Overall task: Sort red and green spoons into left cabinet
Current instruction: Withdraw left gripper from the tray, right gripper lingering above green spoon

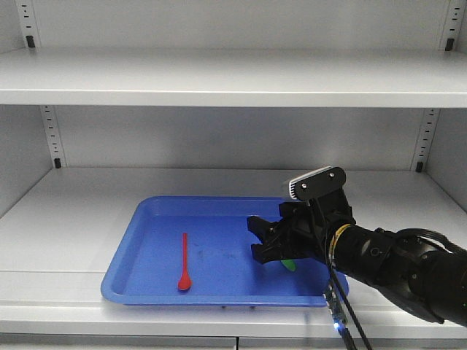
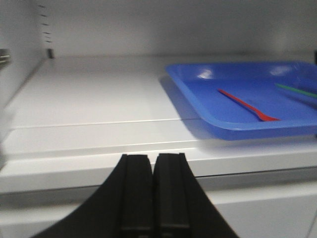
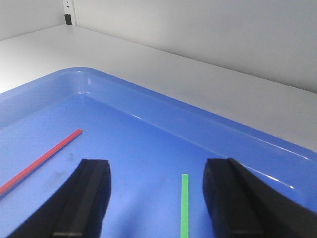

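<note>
Right-wrist view showed your right gripper [image 3: 156,198] spread wide over the thin green plastic spoon [image 3: 184,204], the thin red plastic spoon [image 3: 42,161] beside it in the blue plastic tray [image 3: 163,106]. Your left gripper [image 2: 153,191] sat pressed together in front of the pale grey metal cabinet shelf [image 2: 99,106].

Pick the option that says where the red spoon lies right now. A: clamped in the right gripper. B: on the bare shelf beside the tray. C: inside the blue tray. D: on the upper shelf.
C: the red spoon lies flat on the floor of the blue tray, apart from the open right gripper.
</note>
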Robot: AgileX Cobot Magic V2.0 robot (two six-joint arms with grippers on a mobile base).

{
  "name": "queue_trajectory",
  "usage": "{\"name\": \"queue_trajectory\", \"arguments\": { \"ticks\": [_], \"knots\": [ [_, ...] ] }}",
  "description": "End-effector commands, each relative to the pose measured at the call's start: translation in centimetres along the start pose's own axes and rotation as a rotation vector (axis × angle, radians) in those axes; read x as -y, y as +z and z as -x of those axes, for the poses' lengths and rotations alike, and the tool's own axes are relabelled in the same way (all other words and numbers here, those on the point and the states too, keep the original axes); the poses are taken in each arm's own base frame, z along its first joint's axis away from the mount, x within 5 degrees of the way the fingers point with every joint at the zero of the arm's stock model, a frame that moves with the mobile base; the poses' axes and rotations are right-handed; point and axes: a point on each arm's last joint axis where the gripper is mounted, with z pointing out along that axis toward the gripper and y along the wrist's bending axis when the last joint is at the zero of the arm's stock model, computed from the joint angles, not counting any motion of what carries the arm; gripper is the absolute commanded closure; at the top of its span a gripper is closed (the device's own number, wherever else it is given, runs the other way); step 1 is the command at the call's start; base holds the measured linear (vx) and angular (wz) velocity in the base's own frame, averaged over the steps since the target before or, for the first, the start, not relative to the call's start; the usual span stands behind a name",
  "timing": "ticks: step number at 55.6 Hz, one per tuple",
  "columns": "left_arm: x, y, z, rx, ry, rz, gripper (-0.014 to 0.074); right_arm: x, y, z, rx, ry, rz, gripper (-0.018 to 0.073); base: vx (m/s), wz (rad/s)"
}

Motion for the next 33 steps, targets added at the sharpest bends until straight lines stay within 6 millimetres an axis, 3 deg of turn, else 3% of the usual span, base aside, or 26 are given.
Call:
{"name": "queue_trajectory", "arguments": {
  "ticks": [1,15,33],
  "knots": [
    [-0.3,-1.5,0.4,0.153,-0.037,0.029,0.0603,-0.3,-1.0,3.0,0.125,-0.005,0.026,0.0101,0.00,0.00],
    [-0.7,-4.1,-3.1,0.297,-0.025,0.052,0.0603,-0.3,-1.0,3.0,0.125,-0.005,0.026,0.0101,0.00,0.00],
    [-0.7,-4.2,-3.2,0.273,-0.027,0.058,0.0603,-0.2,-0.9,2.8,0.117,-0.004,0.023,0.0101,0.00,0.00]
  ]
}}
